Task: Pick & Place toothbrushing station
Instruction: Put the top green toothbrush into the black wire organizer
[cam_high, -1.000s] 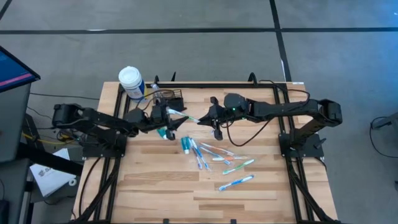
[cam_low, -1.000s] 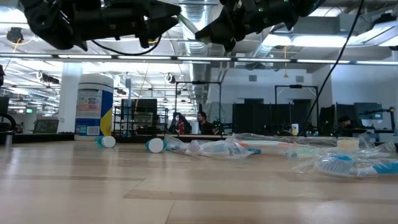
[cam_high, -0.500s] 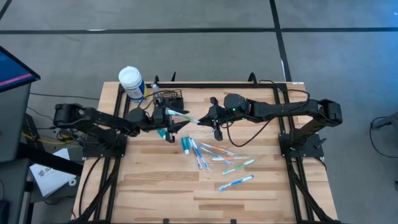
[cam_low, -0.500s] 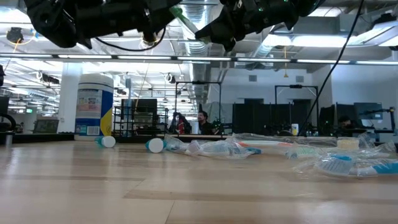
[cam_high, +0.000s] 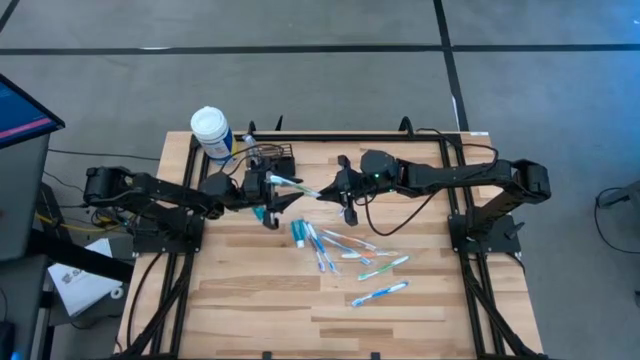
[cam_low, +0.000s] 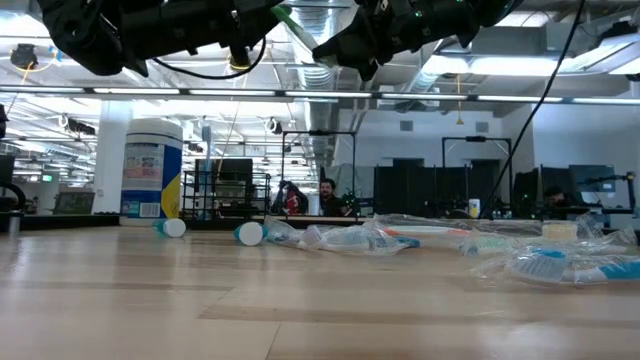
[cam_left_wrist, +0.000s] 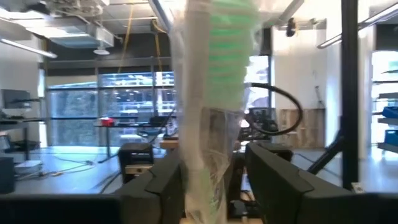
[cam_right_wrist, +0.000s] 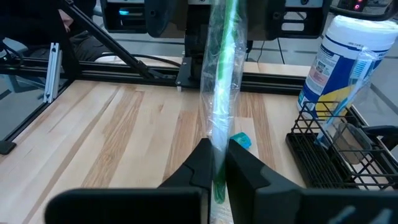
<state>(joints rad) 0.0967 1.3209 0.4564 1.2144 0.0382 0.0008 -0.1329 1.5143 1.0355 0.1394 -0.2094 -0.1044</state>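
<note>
We find a wrapped green toothbrush (cam_high: 293, 185) bridging both pincers above the desk (cam_high: 250, 290), long axis running straight from one pincer to the other. The right pincer (cam_high: 328, 193) is clamped on one end; the left pincer (cam_high: 275, 187) straddles the other, fingers (cam_left_wrist: 277, 180) just beside the wrapper (contact unclear). The toothbrushing station (cam_high: 273, 158) sits behind the left pincer, open side up, beside a bottle (cam_high: 211, 133).
</note>
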